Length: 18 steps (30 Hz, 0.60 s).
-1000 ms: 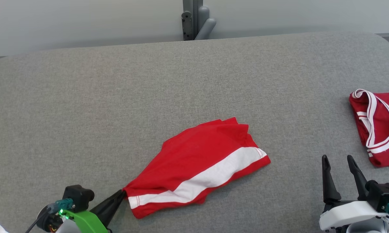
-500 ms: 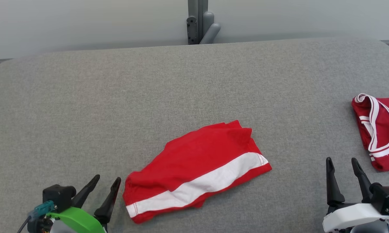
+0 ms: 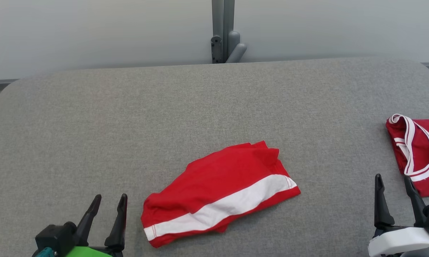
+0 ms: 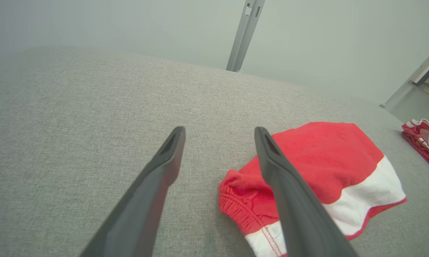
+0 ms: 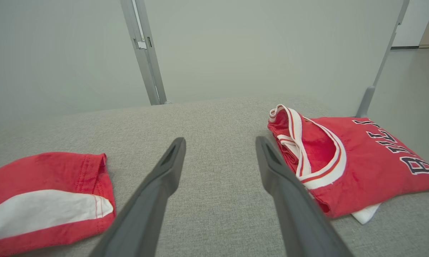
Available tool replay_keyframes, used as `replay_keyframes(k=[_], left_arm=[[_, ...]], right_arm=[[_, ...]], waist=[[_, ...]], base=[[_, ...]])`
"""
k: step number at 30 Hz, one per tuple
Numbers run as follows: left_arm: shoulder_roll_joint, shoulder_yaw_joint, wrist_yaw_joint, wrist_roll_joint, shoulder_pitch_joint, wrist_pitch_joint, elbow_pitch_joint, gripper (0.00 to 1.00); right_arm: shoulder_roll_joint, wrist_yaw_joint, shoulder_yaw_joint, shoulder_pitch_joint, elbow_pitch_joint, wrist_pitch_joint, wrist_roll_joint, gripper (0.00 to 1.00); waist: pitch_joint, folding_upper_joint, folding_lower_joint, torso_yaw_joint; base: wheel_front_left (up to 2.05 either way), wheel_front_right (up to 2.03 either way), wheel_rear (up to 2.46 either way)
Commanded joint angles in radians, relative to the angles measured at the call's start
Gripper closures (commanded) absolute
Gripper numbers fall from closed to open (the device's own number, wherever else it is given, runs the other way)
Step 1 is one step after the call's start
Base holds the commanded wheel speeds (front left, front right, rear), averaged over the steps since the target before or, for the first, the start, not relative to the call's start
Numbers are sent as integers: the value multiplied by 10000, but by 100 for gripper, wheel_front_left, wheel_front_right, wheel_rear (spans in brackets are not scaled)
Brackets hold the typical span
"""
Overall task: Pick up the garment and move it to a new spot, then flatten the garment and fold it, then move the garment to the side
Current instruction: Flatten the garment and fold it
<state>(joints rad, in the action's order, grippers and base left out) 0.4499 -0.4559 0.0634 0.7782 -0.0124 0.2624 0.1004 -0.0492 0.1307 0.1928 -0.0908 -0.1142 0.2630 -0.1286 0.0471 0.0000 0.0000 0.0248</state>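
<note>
Red garment [image 3: 220,194] lies lower centre on the grey worktop [image 3: 129,125], just right of the spread, empty left jaws; right jaws, likewise spread, well apart.

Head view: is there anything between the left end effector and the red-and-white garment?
Nothing but bare grey surface. The head view shows a narrow strip of it separating the open left end effector from the garment, with no contact.

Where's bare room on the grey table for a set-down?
Widest free patch: left and far half of the grey table, from its back edge to the red shorts. A narrower lane runs between shorts and red jersey. Crowded: right edge, by the jersey and right end effector; left end effector sits close beside the shorts.
</note>
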Motion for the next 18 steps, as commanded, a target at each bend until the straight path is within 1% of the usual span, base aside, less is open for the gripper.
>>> replay_keyframes(k=[1,2,6,10,11,18], left_arm=[[-157,228,107,-417,-342,25,-113,0],[-393,550,198,-883,-621,26,-139,0],[-1091,1331,19,-1592,-1161,25,-190,0],[-1701,1947,-387,-2358,-1602,26,-116,0],[-1701,1947,-387,-2358,-1602,26,-116,0],[-2685,3133,-1143,-3445,-1898,26,21,0]], right_arm=[[-29,-1,67,-147,28,21,37,0],[-31,-1,133,-214,52,21,39,0],[-29,-1,266,-320,29,21,-57,0],[-29,-1,170,-374,-45,21,-42,0],[-29,-1,170,-374,-45,21,-42,0],[-29,-1,-262,-497,-190,21,-155,0]], waist=[[-153,0,0,86],[-256,0,0,122],[-424,0,0,188],[-510,0,0,220],[-510,0,0,220],[-636,0,0,291]], base=[[0,0,0],[0,0,0],[0,0,0],[0,0,0],[0,0,0],[0,0,0]])
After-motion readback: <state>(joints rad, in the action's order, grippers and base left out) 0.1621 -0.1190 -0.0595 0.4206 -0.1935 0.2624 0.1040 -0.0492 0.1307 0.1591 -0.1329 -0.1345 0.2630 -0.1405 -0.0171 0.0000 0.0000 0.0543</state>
